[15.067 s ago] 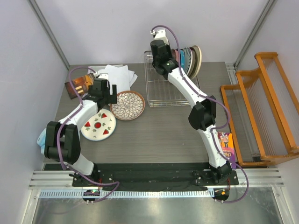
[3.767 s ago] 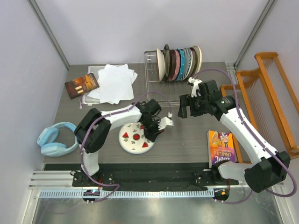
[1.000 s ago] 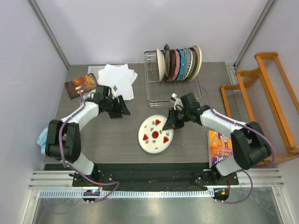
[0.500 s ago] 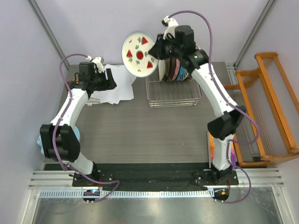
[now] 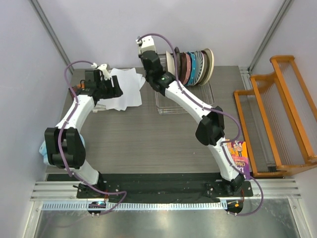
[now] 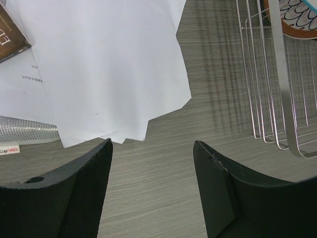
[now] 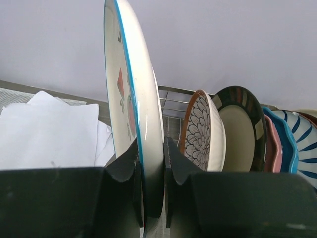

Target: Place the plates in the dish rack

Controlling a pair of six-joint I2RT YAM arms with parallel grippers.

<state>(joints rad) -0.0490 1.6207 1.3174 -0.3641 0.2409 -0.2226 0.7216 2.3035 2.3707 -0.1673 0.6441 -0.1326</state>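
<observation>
My right gripper [image 7: 151, 148] is shut on the white strawberry plate [image 7: 130, 99], holding it upright and edge-on at the left end of the silver dish rack [image 5: 183, 101]. Just to its right in the right wrist view stand the brown-white petal plate [image 7: 200, 131], the dark-rimmed plate [image 7: 242, 129] and the pink plate [image 7: 275, 148], all upright in the rack. In the top view the right arm hides the held plate. My left gripper [image 5: 112, 88] hangs open over the table beside the white paper sheets [image 6: 99, 64], with nothing between its fingers [image 6: 96, 173].
Rack wires [image 6: 277, 99] lie to the right of the left gripper. An orange wooden rack [image 5: 277, 114] stands at the far right. A colourful book [image 5: 238, 151] lies near the right arm's base, and blue headphones [image 5: 43, 148] at the left edge.
The right arm has brought the strawberry plate from the table up to the rack's left end and turned it edge-on. The left arm has drawn back to the papers and closed partway.
</observation>
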